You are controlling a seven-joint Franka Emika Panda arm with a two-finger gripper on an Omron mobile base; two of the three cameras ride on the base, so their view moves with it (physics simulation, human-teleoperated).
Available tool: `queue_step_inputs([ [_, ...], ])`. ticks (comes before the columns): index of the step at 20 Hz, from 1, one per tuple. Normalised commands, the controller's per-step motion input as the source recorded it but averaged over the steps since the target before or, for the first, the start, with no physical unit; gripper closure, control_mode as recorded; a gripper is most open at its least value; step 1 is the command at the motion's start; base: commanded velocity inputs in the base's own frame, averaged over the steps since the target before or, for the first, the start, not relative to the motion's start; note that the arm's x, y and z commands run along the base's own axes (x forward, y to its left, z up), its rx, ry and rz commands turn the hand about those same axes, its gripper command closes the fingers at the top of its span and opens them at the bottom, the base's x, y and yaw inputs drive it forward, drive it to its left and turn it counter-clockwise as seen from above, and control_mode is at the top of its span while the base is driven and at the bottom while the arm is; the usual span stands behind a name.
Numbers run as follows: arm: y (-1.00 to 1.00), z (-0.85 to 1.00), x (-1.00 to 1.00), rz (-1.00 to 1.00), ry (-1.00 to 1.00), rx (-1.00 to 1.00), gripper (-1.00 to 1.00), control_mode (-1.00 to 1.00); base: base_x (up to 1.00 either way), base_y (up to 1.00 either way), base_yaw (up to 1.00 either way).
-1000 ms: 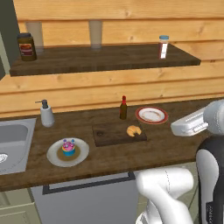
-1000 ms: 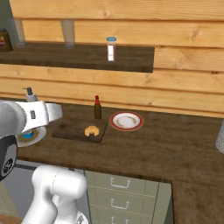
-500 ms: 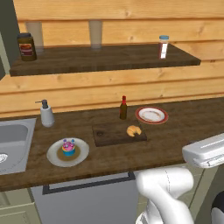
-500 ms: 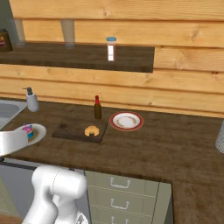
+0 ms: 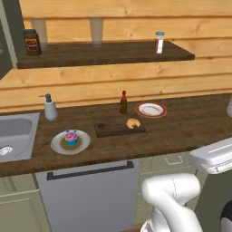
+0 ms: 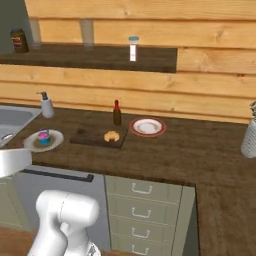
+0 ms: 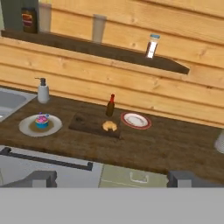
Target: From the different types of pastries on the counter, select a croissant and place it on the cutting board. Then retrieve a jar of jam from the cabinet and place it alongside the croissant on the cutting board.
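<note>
Presently: croissant [image 5: 132, 123] lies at cutting board's [image 5: 108, 127] right edge, leaving room for jam; gripper [image 7: 112, 178] released, empty, well back from worktop [image 5: 190, 122].

The bench [image 5: 190, 122] is viewed from the front and above by both base cameras, one from the left, one from the right, each facing the wooden wall. A lower, tilted look across the bench edge is given by the hand camera. The cutting board [image 5: 113, 125] and the shelf [image 6: 90, 55] are shared by all three.
</note>
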Motion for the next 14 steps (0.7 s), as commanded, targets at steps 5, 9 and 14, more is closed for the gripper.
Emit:
queue_step_inputs([
  [5, 0.00, 0.00, 0.00, 0.00, 0.00, 0.00, -1.00, 1.00, -0.95, 0.77, -0.01],
  [9, 0.00, 0.00, 0.00, 0.00, 0.00, 0.00, -1.00, 1.00, -0.67, 1.00, 0.00],
  [14, 0.00, 0.00, 0.00, 0.00, 0.00, 0.00, -1.00, 1.00, -0.21, 1.00, 0.00],
])
